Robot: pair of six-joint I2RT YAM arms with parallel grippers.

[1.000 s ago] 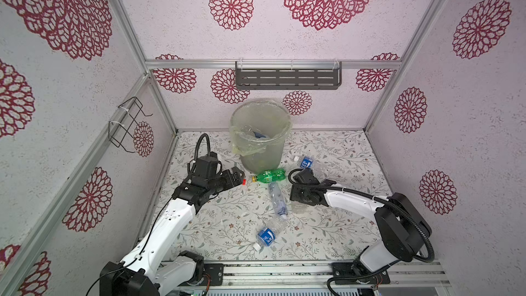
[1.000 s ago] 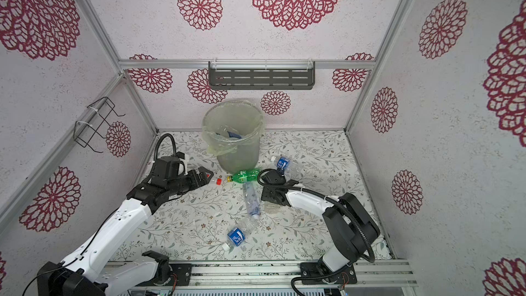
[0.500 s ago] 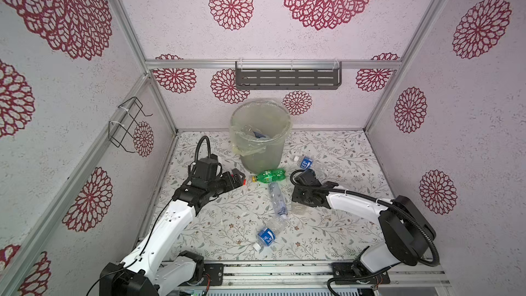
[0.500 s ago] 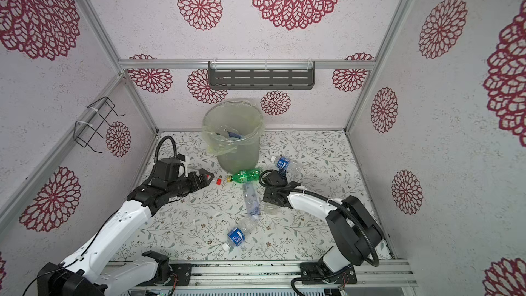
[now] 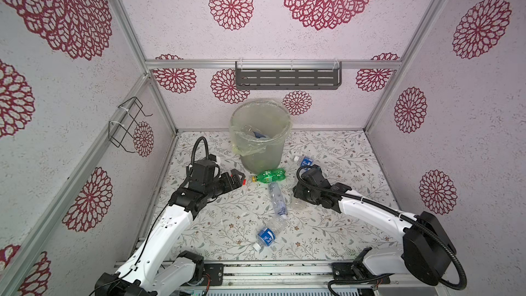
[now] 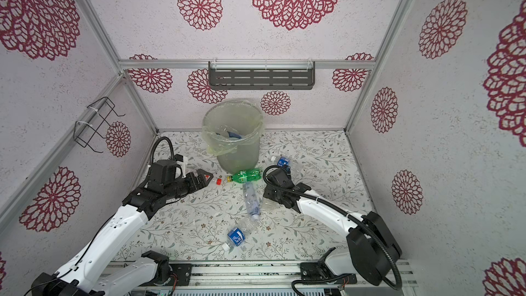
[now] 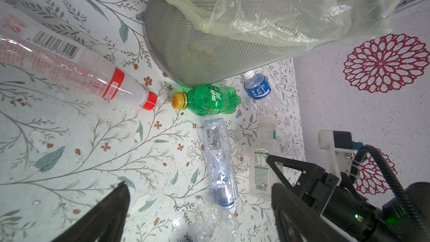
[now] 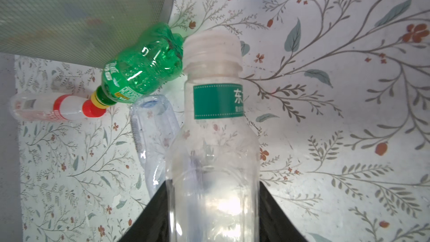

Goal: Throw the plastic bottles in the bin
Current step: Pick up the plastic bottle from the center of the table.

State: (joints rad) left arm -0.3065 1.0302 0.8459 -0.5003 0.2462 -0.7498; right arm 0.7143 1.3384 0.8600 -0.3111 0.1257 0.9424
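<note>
Nearest on the floral-printed tabletop (image 5: 336, 234) lies a crumpled clear plastic bottle with a blue label and white cap (image 5: 267, 236). Beyond it a flattened, creased clear bottle (image 5: 276, 197) lies beside a smooth capless clear bottle with a green label (image 8: 214, 122). The right gripper (image 8: 213, 182) has its black jaws closed against both sides of that capless bottle's lower body. Farther on, a lobed green bottle with a yellow cap (image 5: 269, 174) lies cap to cap with a slim clear bottle with a red cap (image 7: 69, 71). Near the red-capped one the left gripper (image 5: 238, 178) hangs spread wide and empty. A second blue-labelled clear bottle (image 5: 306, 162) makes five on the table, besides the capless one lifted in the right gripper. Behind stands the tall grey mesh bin (image 5: 270, 162), its crinkled yellowish liner bag (image 5: 249, 149) folded over the rim and the green bottle at its foot. There are bottles inside, but the count is unclear.
</note>
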